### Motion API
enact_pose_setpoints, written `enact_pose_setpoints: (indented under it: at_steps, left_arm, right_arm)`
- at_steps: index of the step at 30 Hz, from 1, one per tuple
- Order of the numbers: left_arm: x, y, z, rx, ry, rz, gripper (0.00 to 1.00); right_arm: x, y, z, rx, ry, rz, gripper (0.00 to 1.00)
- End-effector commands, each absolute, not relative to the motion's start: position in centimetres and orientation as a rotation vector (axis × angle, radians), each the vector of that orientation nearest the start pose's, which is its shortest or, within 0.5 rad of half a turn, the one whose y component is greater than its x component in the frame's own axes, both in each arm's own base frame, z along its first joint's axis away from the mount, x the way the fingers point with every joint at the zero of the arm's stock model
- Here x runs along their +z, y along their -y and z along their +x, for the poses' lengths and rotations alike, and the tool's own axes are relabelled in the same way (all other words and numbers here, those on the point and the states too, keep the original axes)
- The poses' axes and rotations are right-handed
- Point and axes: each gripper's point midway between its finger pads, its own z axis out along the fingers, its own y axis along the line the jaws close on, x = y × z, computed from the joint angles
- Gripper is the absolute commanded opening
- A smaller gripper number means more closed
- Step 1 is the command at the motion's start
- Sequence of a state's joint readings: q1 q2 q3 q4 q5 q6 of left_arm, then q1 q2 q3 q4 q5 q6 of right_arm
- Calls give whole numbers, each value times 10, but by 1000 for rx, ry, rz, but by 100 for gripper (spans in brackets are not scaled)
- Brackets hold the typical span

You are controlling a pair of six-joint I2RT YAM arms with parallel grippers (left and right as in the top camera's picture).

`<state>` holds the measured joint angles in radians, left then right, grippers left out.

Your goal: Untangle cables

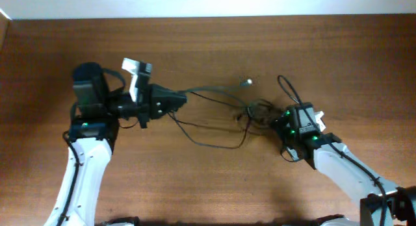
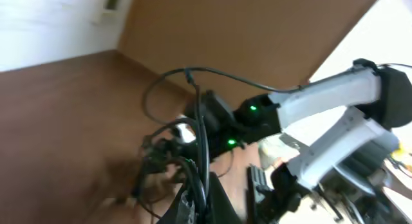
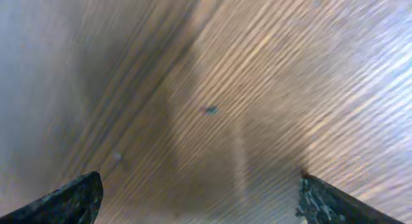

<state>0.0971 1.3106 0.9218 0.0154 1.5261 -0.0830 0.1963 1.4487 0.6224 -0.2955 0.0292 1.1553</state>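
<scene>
Overhead, the left gripper (image 1: 180, 99) has its jaws shut together on the cables (image 1: 255, 111). The thin black cords leave its tip and run straight ahead of it across the wooden table (image 1: 208, 187). One strand sags in a loose loop below that line. Another leads to a small pale plug (image 1: 247, 83) lying off to one side, well ahead of the jaws. The knotted bunch sits at the far end of the span, just beside the right gripper (image 3: 203, 198). In the left wrist view the cords rise from between its own fingers (image 2: 193, 208) toward that dark tangle. The right gripper's jaws stand wide apart. Its two fingertips (image 3: 71, 198) sit at opposite lower corners of the blurred right wrist view, with only bare wood grain between them.
</scene>
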Motion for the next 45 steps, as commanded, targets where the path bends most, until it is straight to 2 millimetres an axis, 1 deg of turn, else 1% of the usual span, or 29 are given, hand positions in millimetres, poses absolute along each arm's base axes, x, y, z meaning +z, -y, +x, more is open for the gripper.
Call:
enact_pose_setpoints:
  at_steps: [1, 3, 4, 7, 10, 11, 12, 14, 15, 16, 18, 19, 21, 22, 24, 25, 27, 28, 29, 31, 32, 34, 35, 37, 40, 42, 43, 44, 45]
  left_arm:
    - [297, 101, 326, -1213, -1710, 597, 0]
    - [273, 81, 343, -1133, -1864, 380, 0]
    - [244, 65, 352, -1069, -2031, 141, 0]
    - [192, 34, 349, -897, -2282, -252, 0]
    - [175, 12, 349, -725, -2342, -357, 0]
    - [168, -3, 351, -606, -2355, -410, 0]
    - [165, -14, 351, -540, -2360, -467, 0]
    - [160, -20, 349, -525, -2363, -585, 0]
    - [159, -18, 348, -544, -2366, -628, 0]
    - [155, -8, 349, -562, -2386, -612, 0]
    - [150, 6, 350, -581, -2417, -572, 0]
    - [145, 21, 350, -600, -2449, -527, 0]
    - [136, 52, 349, -634, -2502, -428, 0]
    - [132, 74, 351, -653, -2523, -332, 0]
    - [128, 99, 354, -671, -2528, -209, 0]
    - [125, 113, 356, -687, -2526, -159, 3]
    - [119, 132, 358, -707, -2532, -93, 3]
    - [114, 135, 357, -700, -2543, -87, 0]
    - [110, 134, 358, -683, -2556, -91, 0]
    - [94, 131, 356, -650, -2604, -112, 0]
    - [85, 125, 353, -605, -2639, -134, 0]
    - [70, 97, 347, -383, -2696, -209, 0]
    - [67, 89, 345, -322, -2707, -225, 0]
    - [66, 86, 343, -297, -2715, -231, 0]
    - [66, 86, 343, -297, -2714, -233, 0]
    - [66, 86, 343, -299, -2714, -242, 3]
    - [66, 86, 343, -299, -2714, -242, 4]
    - [66, 86, 343, -300, -2714, -241, 0]
    - [66, 87, 342, -304, -2719, -240, 0]
  right_arm:
    - [0, -22, 280, 211, -2451, 1378, 99]
    - [-2, -18, 276, 200, -2474, 1374, 99]
    - [-2, -17, 276, 193, -2487, 1353, 99]
    - [-2, -15, 276, 182, -2482, 1353, 99]
    - [-4, 1, 270, 124, -2461, 1418, 99]
    - [-5, 9, 263, 104, -2465, 1457, 99]
    - [-6, 14, 261, 90, -2473, 1462, 99]
    - [-6, 17, 260, 121, -2520, 1403, 99]
    - [-3, 11, 265, 197, -2549, 1344, 99]
    - [6, -5, 278, 347, -2576, 1208, 99]
    - [19, -23, 291, 505, -2578, 1050, 99]
    - [31, -37, 300, 619, -2573, 906, 99]
    - [61, -73, 312, 883, -2522, 521, 99]
    - [83, -97, 312, 1070, -2455, 311, 99]
    - [102, -117, 305, 1236, -2391, 158, 99]
    - [105, -125, 301, 1279, -2388, 122, 99]
    - [103, -143, 296, 1262, -2408, 37, 99]
    - [98, -153, 298, 1198, -2424, -2, 99]
    - [94, -158, 301, 1133, -2437, 3, 100]
    - [77, -162, 313, 863, -2459, 11, 100]
    - [66, -159, 319, 714, -2464, 17, 100]
    - [55, -163, 327, 590, -2450, 4, 100]
    - [54, -168, 331, 595, -2432, -12, 100]
    - [48, -182, 341, 623, -2394, -44, 100]
    - [21, -193, 347, 632, -2400, -67, 100]
    - [7, -203, 348, 641, -2405, -94, 92]
    - [6, -206, 349, 644, -2400, -101, 82]
    - [9, -206, 353, 637, -2388, -105, 67]
    - [13, -200, 362, 601, -2369, -76, 33]
